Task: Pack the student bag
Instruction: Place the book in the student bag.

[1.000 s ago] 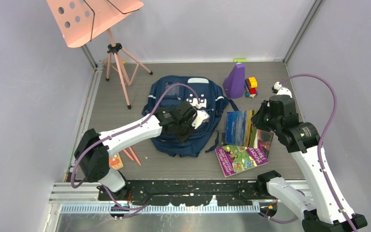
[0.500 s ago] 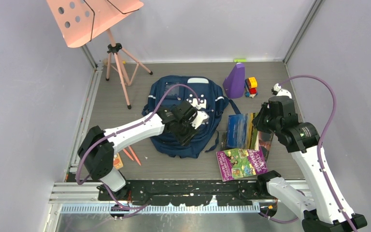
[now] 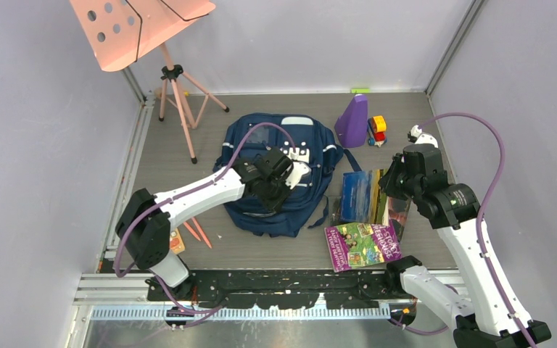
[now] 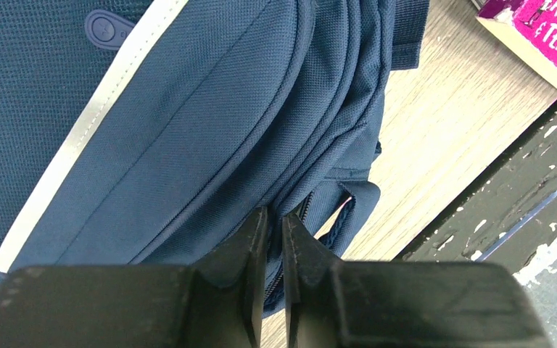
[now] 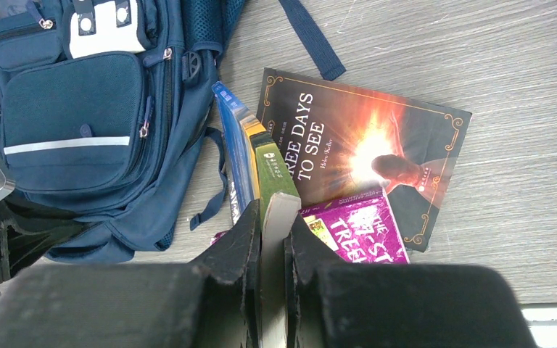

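Right claw pinches the green book on edge, near the student bag

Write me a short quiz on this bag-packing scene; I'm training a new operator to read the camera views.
1. True or false: the right gripper holds the green-spined book upright.
2. Which title is on the dark book lying flat? A) Three Days to See B) Moby Dick C) Dracula
3. Name the item beneath the left gripper.
Key: 1 true; 2 A; 3 the navy backpack.
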{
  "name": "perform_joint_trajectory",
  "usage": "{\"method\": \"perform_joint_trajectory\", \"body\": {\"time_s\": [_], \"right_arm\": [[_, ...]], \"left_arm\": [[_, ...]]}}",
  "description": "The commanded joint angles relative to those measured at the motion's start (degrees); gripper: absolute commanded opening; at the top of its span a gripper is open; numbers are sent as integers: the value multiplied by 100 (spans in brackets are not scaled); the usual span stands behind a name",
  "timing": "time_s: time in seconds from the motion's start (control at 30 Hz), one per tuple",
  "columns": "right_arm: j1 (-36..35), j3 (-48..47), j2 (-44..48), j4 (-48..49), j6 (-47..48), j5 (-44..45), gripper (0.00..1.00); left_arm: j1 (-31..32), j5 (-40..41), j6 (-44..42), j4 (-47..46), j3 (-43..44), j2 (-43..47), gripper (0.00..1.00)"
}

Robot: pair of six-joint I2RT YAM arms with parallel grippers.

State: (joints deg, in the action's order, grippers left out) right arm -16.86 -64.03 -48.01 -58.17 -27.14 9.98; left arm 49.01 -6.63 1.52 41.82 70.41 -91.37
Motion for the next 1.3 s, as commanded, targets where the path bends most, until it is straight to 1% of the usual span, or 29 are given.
{"method": "perform_joint_trajectory", "body": {"time_s": [0.0,0.1,0.3,0.43,0.53,0.67,0.77,0.83,0.97,1.07,1.17,1.27], "right_arm": [[-10,-236,28,273,10,65,1],[-10,-359,49,216,0,76,1],[-10,-759,72,-16,-128,-117,1],[-10,-1135,26,-128,-413,-696,1],[-10,-1226,-101,-118,-730,-1670,0],[-10,-978,-207,96,-1420,-2582,1],[-9,-340,-157,700,-1944,-3137,1],[-17,94,-63,1216,-2372,-3273,1],[-23,713,70,2114,-3067,-3202,1],[-38,981,-55,2480,-3389,-3060,1],[-69,1227,-164,3069,-3641,-2699,1],[-94,1617,-181,3692,-4204,-2215,1]], "left_arm": [[-72,313,46,-214,-16,378,10],[-76,350,86,-306,9,571,0],[-76,707,140,-422,287,1128,0],[-70,1298,104,-621,519,1387,0],[-72,1812,27,-785,737,1453,0],[-75,2039,-46,-950,1014,1408,0],[-76,1912,-13,-1122,1148,1386,0],[-75,1733,34,-1197,1214,1420,0],[-69,1517,93,-1288,1251,1525,0],[-71,1397,100,-1378,1194,1613,0],[-70,1141,107,-1439,1147,1673,0],[-76,990,177,-1493,1092,1736,0]]}}
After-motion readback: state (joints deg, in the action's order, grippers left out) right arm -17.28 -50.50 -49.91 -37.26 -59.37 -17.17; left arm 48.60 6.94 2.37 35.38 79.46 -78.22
